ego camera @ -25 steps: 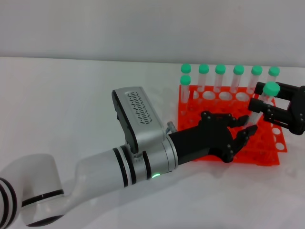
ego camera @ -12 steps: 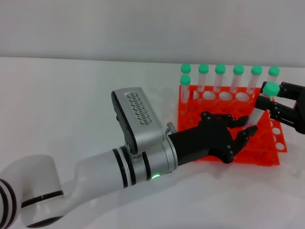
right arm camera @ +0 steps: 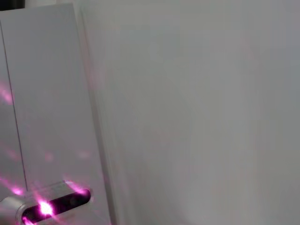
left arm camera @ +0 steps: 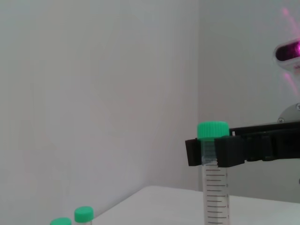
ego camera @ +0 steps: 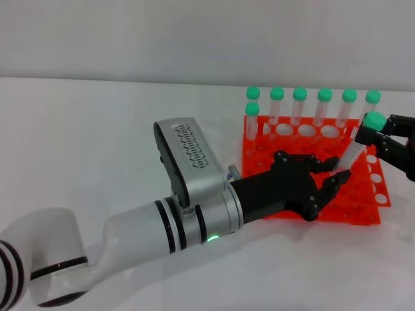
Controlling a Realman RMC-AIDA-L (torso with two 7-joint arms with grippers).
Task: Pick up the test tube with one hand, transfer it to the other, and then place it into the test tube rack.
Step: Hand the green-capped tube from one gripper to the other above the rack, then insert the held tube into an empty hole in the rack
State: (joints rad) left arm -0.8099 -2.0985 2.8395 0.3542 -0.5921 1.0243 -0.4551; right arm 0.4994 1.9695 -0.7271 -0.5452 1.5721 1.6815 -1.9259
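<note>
White tabletop (ego camera: pixel 97 129); over the orange rack (ego camera: pixel 382 194) the right gripper (ego camera: pixel 382 139) clamps the tube (ego camera: pixel 355 148) below its cap, tilted. Left gripper (ego camera: pixel 324 178) holds its tip.

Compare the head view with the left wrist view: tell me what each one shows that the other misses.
Only the head view shows the orange test tube rack, its row of six standing tubes, and the left gripper, whose fingers touch the test tube's lower end. Only the left wrist view clearly shows the tube's printed graduations. Both show the green-capped test tube, held just under its cap by the right gripper.
</note>
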